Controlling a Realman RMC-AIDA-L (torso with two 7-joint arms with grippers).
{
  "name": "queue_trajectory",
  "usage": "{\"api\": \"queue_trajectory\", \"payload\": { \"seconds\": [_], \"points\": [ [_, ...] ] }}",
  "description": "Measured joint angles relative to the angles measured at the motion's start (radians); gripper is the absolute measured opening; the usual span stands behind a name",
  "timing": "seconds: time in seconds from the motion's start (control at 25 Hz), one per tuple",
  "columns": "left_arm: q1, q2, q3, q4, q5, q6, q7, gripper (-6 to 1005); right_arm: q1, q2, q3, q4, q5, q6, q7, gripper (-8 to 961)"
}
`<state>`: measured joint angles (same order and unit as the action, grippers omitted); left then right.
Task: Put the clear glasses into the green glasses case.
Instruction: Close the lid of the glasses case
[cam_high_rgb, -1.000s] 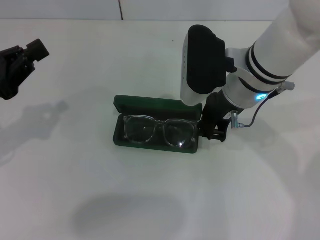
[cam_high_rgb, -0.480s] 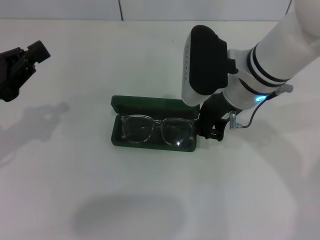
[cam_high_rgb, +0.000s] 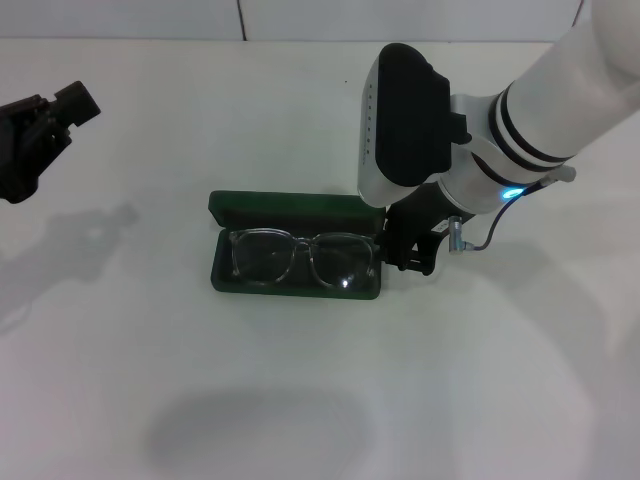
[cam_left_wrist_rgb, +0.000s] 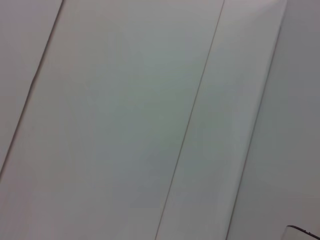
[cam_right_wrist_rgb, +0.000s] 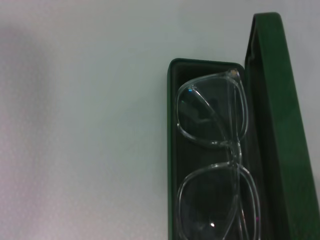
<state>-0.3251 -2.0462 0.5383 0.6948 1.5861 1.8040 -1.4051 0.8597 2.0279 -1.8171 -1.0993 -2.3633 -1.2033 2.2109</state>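
Note:
The green glasses case (cam_high_rgb: 290, 209) lies open on the white table, its lid standing along the far side. Inside its tray the clear glasses (cam_high_rgb: 300, 258) lie flat with the lenses facing up. My right gripper (cam_high_rgb: 411, 263) is at the case's right end, right against it, its fingers nearly closed on the end wall. The right wrist view looks down along the case (cam_right_wrist_rgb: 280, 125) and shows the glasses (cam_right_wrist_rgb: 215, 145) resting on the dark lining. Far off at the left edge, my left gripper (cam_high_rgb: 40, 130) hangs above the table.
The white table (cam_high_rgb: 300, 400) stretches bare around the case. The arms cast soft shadows on it at the left and near the front. The left wrist view shows only pale panels.
The case with the glasses in it has slid to the left across the table, and my right gripper has moved left with it at its right end. The left arm has not moved.

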Motion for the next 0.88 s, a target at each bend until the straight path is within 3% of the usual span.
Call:
{"api": "queue_trajectory", "payload": {
  "seconds": [0.88],
  "points": [
    [-0.009,-0.001,0.000,0.000,0.001,0.000,-0.014,54,-0.023,0.000,0.000,0.053,0.070,0.074,-0.102,115]
  ]
}}
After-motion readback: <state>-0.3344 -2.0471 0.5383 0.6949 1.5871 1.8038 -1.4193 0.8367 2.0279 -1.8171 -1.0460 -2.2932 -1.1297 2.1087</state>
